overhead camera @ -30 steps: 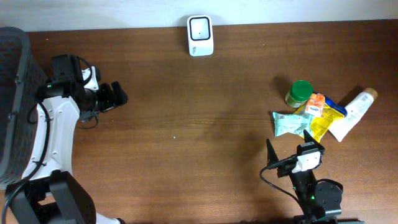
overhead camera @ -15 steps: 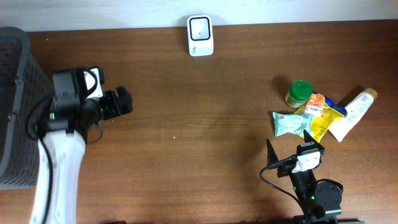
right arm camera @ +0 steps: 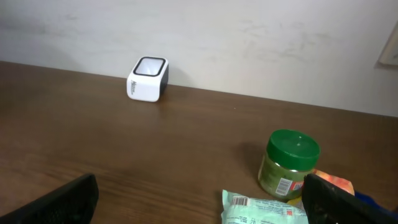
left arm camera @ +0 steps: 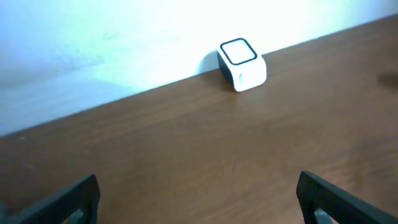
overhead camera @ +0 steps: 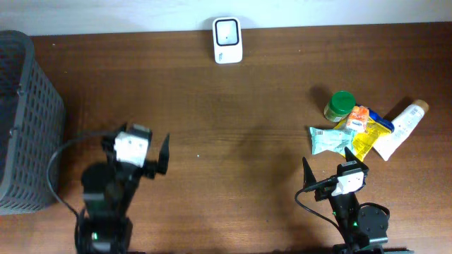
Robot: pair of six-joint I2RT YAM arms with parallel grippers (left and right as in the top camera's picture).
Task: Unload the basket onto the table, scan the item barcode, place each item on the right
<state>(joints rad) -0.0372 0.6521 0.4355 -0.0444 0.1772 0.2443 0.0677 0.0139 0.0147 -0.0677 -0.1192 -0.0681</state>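
Seen from overhead, the barcode scanner (overhead camera: 227,40), a small white box with a dark-framed window on top, sits at the far edge of the bench (overhead camera: 240,127), against the pale wall. The items to scan lie clustered at the right: a green-lidded jar (overhead camera: 340,106), a small orange carton (overhead camera: 359,118) just beside it, a yellow packet (overhead camera: 369,135) under the carton, a mint-green packet (overhead camera: 329,140) touching the yellow one, and a white tube (overhead camera: 399,129) lying slantwise on the outer side. A dark mesh basket (overhead camera: 28,120) stands at the left edge. Only this view shows the basket, the tube and the whole pile.

The left gripper (overhead camera: 135,141) hangs over the near left of the bench, well apart from the items, jaws spread wide with nothing between them. The left wrist view bears this out: its dark fingertips (left arm camera: 74,198) sit in the bottom corners with bare wood between, and the scanner lies ahead by the wall. None of the items appear there.

The right gripper (overhead camera: 333,171) is at the near right, just short of the mint-green packet, jaws equally wide and empty. Its wrist view adds what the overhead cannot: the jar's side label, too small to read, with the packet's far edge and a corner of the carton low in the frame, and the scanner far off to the left
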